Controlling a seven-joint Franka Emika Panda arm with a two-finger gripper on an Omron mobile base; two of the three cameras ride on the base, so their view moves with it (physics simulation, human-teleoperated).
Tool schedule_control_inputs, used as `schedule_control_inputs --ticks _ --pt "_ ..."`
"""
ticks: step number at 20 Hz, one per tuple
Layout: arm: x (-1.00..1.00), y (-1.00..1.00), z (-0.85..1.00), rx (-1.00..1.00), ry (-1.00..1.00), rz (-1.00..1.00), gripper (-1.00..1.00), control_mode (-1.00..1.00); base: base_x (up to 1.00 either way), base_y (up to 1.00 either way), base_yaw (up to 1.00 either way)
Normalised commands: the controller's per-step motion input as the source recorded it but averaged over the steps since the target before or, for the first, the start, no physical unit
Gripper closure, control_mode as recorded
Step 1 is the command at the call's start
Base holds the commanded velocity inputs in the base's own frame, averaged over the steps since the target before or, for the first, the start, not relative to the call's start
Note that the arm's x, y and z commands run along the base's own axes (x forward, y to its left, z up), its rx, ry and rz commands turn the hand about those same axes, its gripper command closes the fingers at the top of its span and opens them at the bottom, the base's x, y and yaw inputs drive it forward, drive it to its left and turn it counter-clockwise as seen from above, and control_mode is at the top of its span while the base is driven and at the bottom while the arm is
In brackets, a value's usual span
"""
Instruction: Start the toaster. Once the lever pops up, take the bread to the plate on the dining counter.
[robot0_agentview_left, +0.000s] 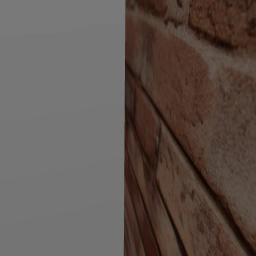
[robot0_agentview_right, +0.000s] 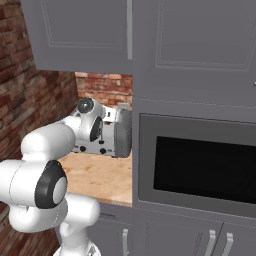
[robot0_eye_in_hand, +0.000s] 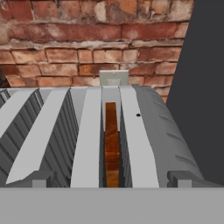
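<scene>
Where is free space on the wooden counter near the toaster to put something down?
The light wooden countertop is bare in front of the grey slotted toaster, between the robot arm and the built-in grey oven. Against the red brick wall it is crowded: toaster and arm stand there.

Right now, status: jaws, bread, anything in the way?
Jaws open, empty, above the toaster. Bread sits down in a toaster slot, edge showing. Nothing over the slot.
</scene>
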Motion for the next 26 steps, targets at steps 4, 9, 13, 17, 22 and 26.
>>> schedule_control_inputs --ticks 4,9,13,17,22,26 --pt "0.00 0.00 0.00 0.00 0.00 0.00 -1.00 -1.00 0.00 0.00 0.00" --pt "0.00 0.00 0.00 0.00 0.00 0.00 -1.00 -1.00 0.00 0.00 0.00" --pt "0.00 0.00 0.00 0.00 0.00 0.00 -1.00 -1.00 0.00 0.00 0.00" --pt "0.00 0.00 0.00 0.00 0.00 0.00 -1.00 -1.00 0.00 0.00 0.00" --pt "0.00 0.00 0.00 0.00 0.00 0.00 -1.00 -1.00 0.00 0.00 0.00" --pt "0.00 0.00 0.00 0.00 0.00 0.00 -1.00 -1.00 0.00 0.00 0.00"
